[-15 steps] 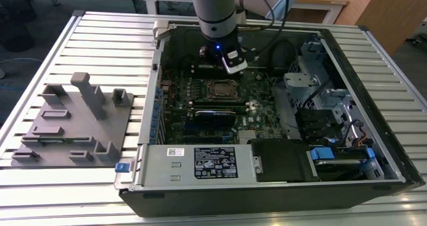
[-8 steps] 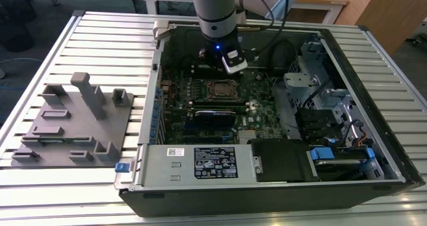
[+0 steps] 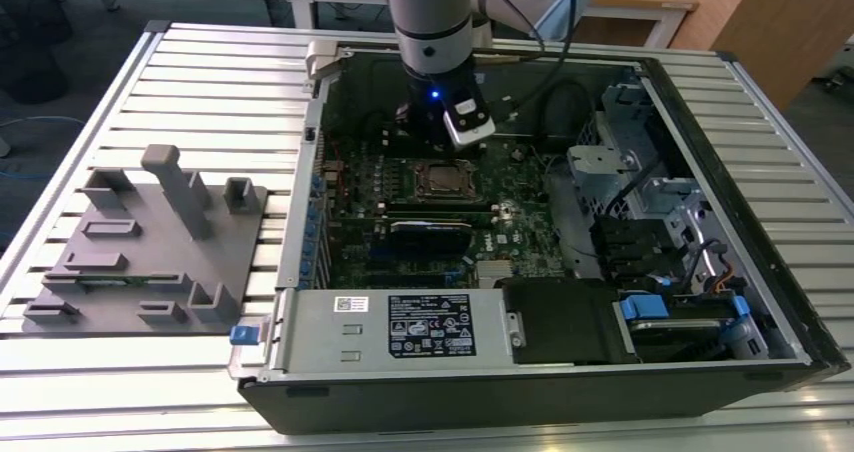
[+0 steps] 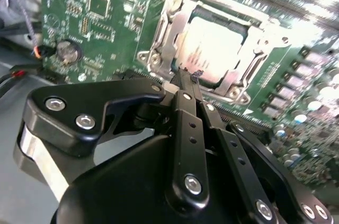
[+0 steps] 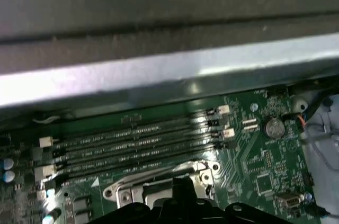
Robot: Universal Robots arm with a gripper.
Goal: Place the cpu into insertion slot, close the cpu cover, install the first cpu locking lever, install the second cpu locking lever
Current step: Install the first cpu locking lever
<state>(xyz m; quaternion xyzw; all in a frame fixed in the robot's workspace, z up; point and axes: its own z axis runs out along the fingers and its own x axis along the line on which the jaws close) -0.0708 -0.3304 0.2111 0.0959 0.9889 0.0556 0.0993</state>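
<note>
The cpu [image 4: 214, 49] sits in the slot [image 4: 164, 9] on the board, its pale metal top showing through the window of the cover [image 4: 249, 49], which lies down flat over it. From the exterior view the same socket [image 3: 442, 179] is in the middle of the board, inside the open case [image 3: 747, 302] that lies on its side on the slatted worktop [image 3: 214, 62].

The chip looks light, stiff and thin, and I would judge it fragile at its underside, best taken by its edges; as it lies now, though, it is framed in and nothing but its top is reachable. The cover is thin sheet metal, springy rather than soft. The locking levers are too slim for me to say whether they are latched.

The tool [image 4: 192, 75] hangs just over the far rim of the socket, its two black fingers [image 4: 183, 89] drawn together to a narrow tip, with nothing between them that I can see. Whether the tip touches the frame I cannot tell.

Inside the case, besides the board, are long memory slots [image 5: 132, 139], a coin battery [image 4: 68, 50], a black card [image 3: 430, 234] and a labelled power box [image 3: 400, 324]. A grey fixture [image 3: 147, 242] stands on the worktop beside the case, to the exterior view's left.
</note>
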